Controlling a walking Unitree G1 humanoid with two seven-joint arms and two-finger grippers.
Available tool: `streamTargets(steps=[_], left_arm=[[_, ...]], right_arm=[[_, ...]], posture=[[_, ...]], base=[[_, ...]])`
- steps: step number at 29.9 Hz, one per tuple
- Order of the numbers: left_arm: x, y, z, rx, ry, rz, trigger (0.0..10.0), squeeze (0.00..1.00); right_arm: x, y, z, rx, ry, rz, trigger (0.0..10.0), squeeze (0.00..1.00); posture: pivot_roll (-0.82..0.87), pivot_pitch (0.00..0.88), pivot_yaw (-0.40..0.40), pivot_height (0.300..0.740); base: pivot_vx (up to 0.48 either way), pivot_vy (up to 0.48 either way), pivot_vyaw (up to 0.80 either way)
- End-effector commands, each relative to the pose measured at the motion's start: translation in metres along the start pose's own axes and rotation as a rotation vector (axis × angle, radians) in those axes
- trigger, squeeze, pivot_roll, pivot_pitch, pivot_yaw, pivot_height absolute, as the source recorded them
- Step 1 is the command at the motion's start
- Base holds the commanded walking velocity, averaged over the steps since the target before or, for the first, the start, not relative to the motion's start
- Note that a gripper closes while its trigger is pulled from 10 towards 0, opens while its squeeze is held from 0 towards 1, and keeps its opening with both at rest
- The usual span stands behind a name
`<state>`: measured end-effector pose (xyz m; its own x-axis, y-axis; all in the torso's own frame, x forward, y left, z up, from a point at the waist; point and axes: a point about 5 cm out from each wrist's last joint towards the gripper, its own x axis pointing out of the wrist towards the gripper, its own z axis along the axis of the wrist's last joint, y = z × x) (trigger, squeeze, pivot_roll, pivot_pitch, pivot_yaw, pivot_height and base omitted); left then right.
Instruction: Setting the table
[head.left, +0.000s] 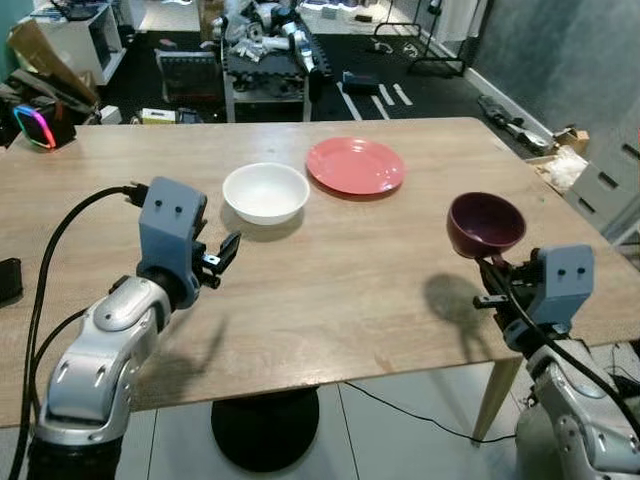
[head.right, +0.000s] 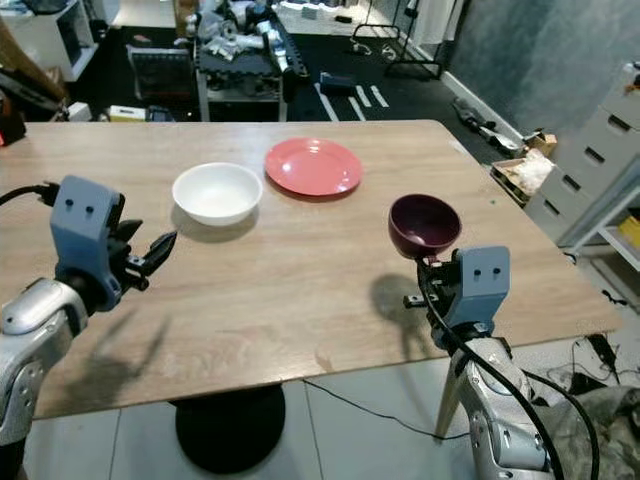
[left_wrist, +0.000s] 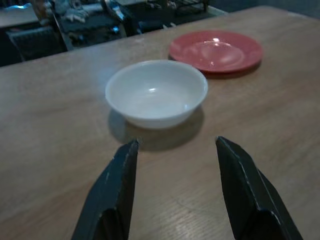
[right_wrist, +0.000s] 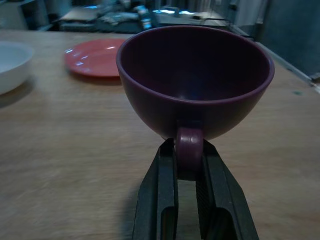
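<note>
The right end effector (right_wrist: 189, 172) holds the purple cup (head.left: 485, 223) by its handle, both fingers pinched on the small loop, and the cup hangs clear above the counter (head.left: 330, 270) near the right edge, its shadow on the wood below. This looks like the carrying step: the cup is lifted and not yet placed. The next move probably calls for swinging it inward toward the red plate (head.left: 355, 165) or beside the white bowl (head.left: 265, 192), then lowering it level until the base meets the wood before letting go.

The cup sits upright, mouth up, so its axis runs vertical; the handle points back at the robot.

The left end effector (left_wrist: 175, 165) hovers low over the counter, fingers spread wide and empty, aimed at the bowl, which stands just beyond the tips.
</note>
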<state>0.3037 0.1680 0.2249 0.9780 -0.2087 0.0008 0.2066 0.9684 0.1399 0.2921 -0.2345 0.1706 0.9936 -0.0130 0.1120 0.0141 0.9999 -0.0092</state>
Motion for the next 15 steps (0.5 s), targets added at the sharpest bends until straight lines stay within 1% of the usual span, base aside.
streamTargets(steps=[1,6,14,15], left_arm=[[0.004,-0.002,-0.007,0.01,0.023,0.023,10.0,0.0],[0.011,-0.005,-0.012,0.019,0.028,0.048,10.0,0.0],[0.015,-0.008,-0.014,0.036,0.021,0.055,10.0,0.0],[0.017,-0.008,-0.014,0.035,0.017,0.058,10.0,0.0]], right_arm=[[0.002,0.0,0.002,0.032,-0.004,-0.023,10.0,0.0],[0.008,0.005,0.0,0.046,0.001,-0.032,10.0,0.0],[0.013,0.008,0.0,0.056,0.003,-0.035,10.0,0.0],[0.013,0.006,-0.003,0.068,0.017,-0.057,10.0,0.0]], posture=[[-0.03,0.0,0.023,0.74],[-0.02,0.0,0.018,0.74],[-0.03,0.0,0.019,0.74],[-0.03,0.0,0.019,0.74]], base=[[0.0,0.0,0.0],[0.0,0.0,0.0],[0.0,0.0,0.0],[0.0,0.0,-0.8]])
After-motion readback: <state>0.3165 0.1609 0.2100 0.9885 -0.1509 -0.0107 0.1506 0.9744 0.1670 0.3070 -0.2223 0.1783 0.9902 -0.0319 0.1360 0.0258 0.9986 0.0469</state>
